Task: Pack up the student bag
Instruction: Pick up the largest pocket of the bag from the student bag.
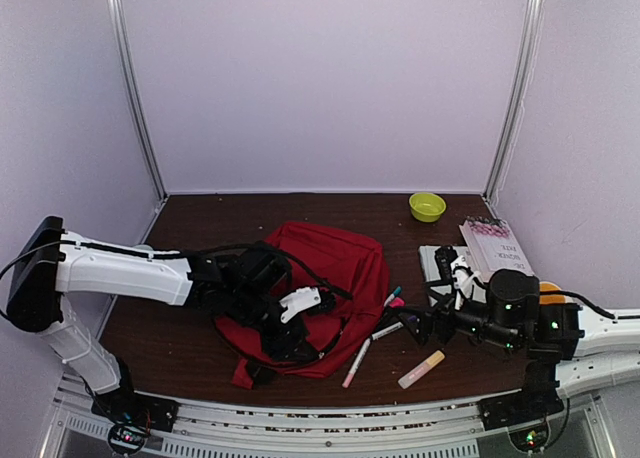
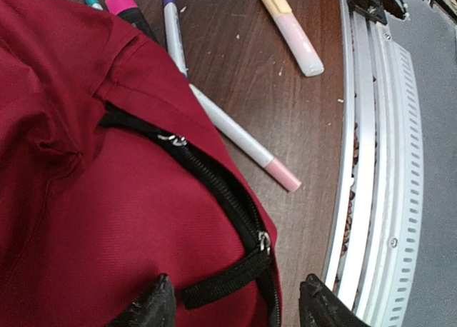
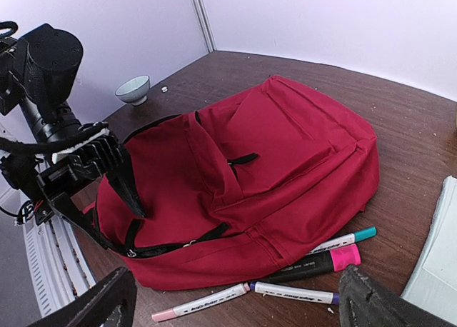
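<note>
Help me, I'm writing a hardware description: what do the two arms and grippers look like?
Both arms have white shells on long links and black joints. The left arm trails a black cable; the right arm shows small green lights. Left gripper and right gripper have black tapered fingers.

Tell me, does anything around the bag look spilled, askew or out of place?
Nothing is spilled or damaged. The student bag lies slumped flat, and several markers lie loose at mixed angles beside it, a pastel highlighter apart near the front edge.
</note>
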Robot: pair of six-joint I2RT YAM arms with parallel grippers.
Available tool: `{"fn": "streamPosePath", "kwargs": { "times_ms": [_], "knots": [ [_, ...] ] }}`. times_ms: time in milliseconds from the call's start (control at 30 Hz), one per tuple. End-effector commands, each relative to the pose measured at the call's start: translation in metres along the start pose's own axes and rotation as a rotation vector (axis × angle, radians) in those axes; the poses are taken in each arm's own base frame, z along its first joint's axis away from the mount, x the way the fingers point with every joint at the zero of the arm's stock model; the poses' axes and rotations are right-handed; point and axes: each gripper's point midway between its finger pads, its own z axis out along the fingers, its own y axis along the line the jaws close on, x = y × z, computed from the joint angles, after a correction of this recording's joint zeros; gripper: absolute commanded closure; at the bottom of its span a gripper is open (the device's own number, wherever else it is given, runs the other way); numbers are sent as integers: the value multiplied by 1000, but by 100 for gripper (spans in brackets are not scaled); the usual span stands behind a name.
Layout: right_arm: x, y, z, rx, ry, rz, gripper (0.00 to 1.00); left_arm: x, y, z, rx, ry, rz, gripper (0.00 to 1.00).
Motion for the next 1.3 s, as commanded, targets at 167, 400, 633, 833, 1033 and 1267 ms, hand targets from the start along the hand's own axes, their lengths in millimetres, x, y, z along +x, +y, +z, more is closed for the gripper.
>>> {"fn": "streamPosePath", "kwargs": {
  "times_ms": [167,400,633,833,1033,1267],
  "knots": [
    [-9,3,0,-12,-25,26,1,-11,-6,11,85,-55,-8,41],
    [-8,4,-1,-14,-20,31,1,-3,1,24,74,-13,-36,39],
    [-5,3,-1,-12,-17,41,1,-8,-5,17,97,-35,-40,49],
    [-3,4,0,-16,-5,40,1,-11,-8,12,104,-38,-45,58],
    [-2,3,-1,-16,-3,55,1,-15,-10,6,102,-47,-43,69],
    [-2,4,0,-22,-2,68,1,-19,-12,0,98,-33,-44,76]
  ]
}}
